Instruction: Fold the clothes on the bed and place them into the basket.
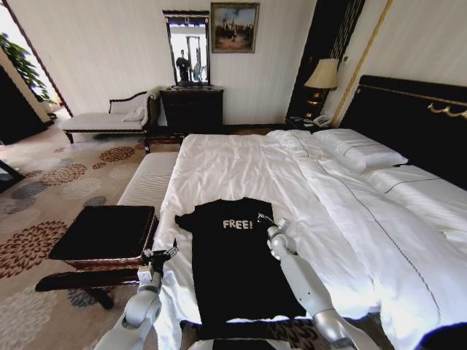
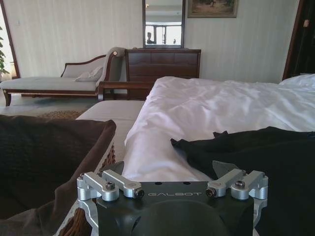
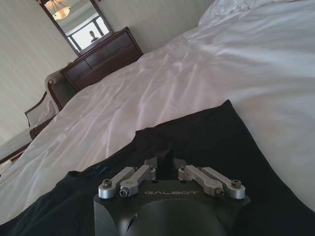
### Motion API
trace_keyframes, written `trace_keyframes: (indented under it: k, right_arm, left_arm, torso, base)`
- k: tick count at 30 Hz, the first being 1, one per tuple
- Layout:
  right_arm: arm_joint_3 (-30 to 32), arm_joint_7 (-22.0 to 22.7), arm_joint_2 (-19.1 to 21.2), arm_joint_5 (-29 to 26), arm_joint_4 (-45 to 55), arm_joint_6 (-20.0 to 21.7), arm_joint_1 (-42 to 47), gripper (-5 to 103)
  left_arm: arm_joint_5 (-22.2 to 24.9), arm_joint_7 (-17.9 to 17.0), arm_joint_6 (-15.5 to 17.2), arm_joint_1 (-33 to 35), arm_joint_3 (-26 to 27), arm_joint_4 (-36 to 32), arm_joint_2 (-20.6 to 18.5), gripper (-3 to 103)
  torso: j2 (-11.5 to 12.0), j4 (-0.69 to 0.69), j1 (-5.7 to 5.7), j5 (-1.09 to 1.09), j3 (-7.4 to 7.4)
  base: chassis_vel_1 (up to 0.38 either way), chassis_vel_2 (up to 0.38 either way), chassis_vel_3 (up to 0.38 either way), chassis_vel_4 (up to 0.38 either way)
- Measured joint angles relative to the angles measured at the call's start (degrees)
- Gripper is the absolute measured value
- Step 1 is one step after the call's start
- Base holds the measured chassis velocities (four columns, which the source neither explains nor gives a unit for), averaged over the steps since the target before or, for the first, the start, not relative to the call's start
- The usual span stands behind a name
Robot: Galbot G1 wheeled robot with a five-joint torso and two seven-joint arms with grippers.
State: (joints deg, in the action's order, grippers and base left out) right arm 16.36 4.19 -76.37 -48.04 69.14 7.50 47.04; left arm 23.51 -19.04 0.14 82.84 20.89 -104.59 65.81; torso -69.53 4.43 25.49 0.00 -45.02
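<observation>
The clothes [image 1: 233,270], one black T-shirt with white "FREE!" lettering, lie flat near the foot of the bed [image 1: 241,164], which has a white duvet. My right gripper [image 1: 268,221] sits at the shirt's right shoulder. In the right wrist view its fingers [image 3: 165,158] are shut together, their tips down in the black cloth [image 3: 216,142]. My left gripper [image 1: 162,255] hovers at the bed's left edge, between the shirt's left sleeve [image 2: 206,147] and the basket [image 1: 102,233]. It is open [image 2: 170,169] and holds nothing. The basket's black lining [image 2: 44,157] and brown wicker [image 2: 83,223] lie close beside it.
A pale striped bench [image 1: 149,182] runs along the bed's left side beyond the basket. A dark wooden stand [image 1: 73,281] is under the basket. A chaise [image 1: 102,120], a dresser [image 1: 191,109] and a mirror stand by the far wall. Pillows [image 1: 357,153] and the dark headboard [image 1: 408,117] are at the right.
</observation>
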Motion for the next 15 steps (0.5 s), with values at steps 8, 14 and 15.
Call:
trace_keyframes:
  k: [8, 14, 15]
  right_arm:
    - [-0.7, 0.1, 0.2, -0.5, 4.3, -0.6, 2.1, 47]
    - [1.7, 1.3, 1.4, -0.5, 8.7, -0.6, 5.4, 63]
    - [2.7, 1.4, 1.9, -0.5, 9.8, -0.6, 6.5, 69]
  left_arm:
    - [-0.4, 0.0, 0.0, -0.2, 0.2, 0.2, 0.0, 100]
    - [1.7, 0.0, 0.4, -1.9, 0.1, 1.5, -0.4, 100]
    - [2.9, 0.0, 0.7, -2.9, -0.3, 2.0, -0.4, 100]
  torso:
    - [0.0, -0.01, 0.00, 0.00, 0.00]
    - [0.0, -0.01, 0.00, 0.00, 0.00]
    - [0.0, -0.02, 0.00, 0.00, 0.00]
  base:
    - [0.000, 0.000, 0.000, 0.000]
    - [0.000, 0.000, 0.000, 0.000]
    - [0.000, 0.000, 0.000, 0.000]
